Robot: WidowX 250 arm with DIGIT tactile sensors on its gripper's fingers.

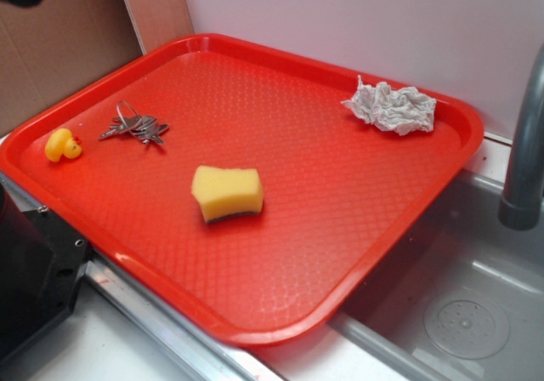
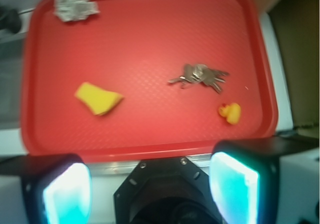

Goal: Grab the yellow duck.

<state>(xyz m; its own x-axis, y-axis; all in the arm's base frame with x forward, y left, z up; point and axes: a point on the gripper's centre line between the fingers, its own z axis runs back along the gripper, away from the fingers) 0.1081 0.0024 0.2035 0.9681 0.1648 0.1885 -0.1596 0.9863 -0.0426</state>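
Exterior view: the yellow duck [image 1: 62,145] rests at the left edge of the red tray [image 1: 340,253], just beside the keys [image 1: 134,127]; the sponge [image 1: 227,193] lies mid-tray and the crumpled paper [image 1: 391,107] at the far corner. The gripper itself is not seen here.

Wrist view: the gripper [image 2: 150,186] hangs spread wide, empty, off the tray's near rim. The duck [image 2: 230,112] lies near the right rim. Likely risks: closing on the similarly yellow sponge [image 2: 98,98], snagging the keys [image 2: 200,76], or a finger striking the raised rim.

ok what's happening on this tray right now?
Nothing is held yet. The gripper is open and sits off the near edge of the red tray. The yellow duck lies untouched in the tray's corner, beside the keys. A sponge and crumpled paper are also on the tray.
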